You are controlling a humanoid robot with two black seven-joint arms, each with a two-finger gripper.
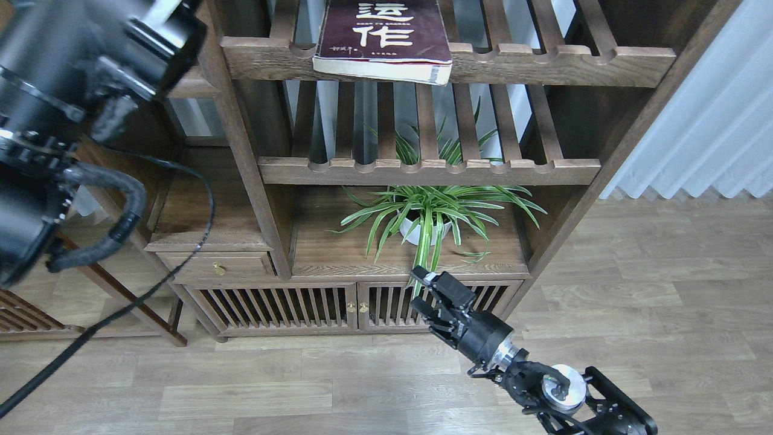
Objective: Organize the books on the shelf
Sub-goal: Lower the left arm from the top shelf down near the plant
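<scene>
While the left arm (66, 90) looms huge and blurred across the upper left corner, its gripper end sits up by the left shelf compartment and I cannot tell whether the fingers are apart or together, nor whether they have anything. That bulk hides the solid brown shelf almost entirely; only a sliver of its front edge (193, 89) shows beside the upright post, and the lime-yellow and cream books cannot be seen at all. Down low, the right gripper (423, 292) hangs in front of the cabinet doors (314, 308), fingers apart and empty, just below the trailing leaves of the spider plant (432, 211). The maroon book (383, 36) lies flat on the top slatted shelf (543, 60), its near edge poking out past the notched front rail. Risk, as I judge it: that overhang means a careless nudge could tip the book off toward the plant below. The left arm's loose black cable (199, 205) drapes near the small drawer (217, 264) and could snag on the woodwork as the arm swings. A reach made where the head view is blocked could shove the hidden books off their board. As for what holds what: the white pot (416, 232) holds the plant on the lower board, the cabinet doors are closed, the drawer shut, contents unseen.
</scene>
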